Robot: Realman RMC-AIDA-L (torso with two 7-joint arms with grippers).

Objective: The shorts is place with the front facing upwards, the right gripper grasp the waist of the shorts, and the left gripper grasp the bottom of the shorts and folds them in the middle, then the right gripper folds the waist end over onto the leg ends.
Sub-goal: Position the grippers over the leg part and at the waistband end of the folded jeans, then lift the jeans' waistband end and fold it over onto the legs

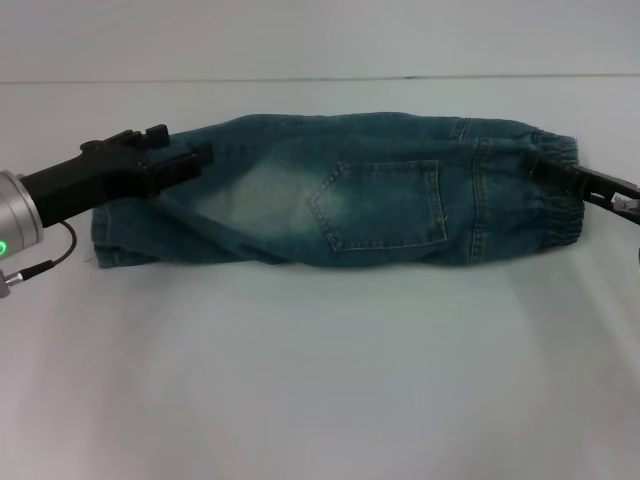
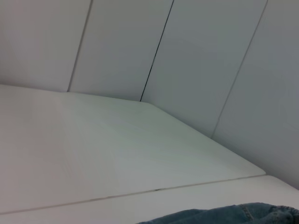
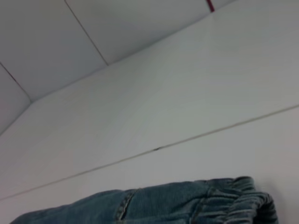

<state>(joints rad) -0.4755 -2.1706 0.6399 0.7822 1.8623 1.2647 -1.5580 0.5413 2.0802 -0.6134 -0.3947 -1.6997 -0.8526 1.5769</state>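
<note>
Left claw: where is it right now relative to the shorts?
In the head view the left claw is on the left, over the leg end of the shorts, at their far edge.

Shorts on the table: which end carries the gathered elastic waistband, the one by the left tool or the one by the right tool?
The end by the right tool: the shorts are puckered there; by the left tool lie plain leg hems.
</note>
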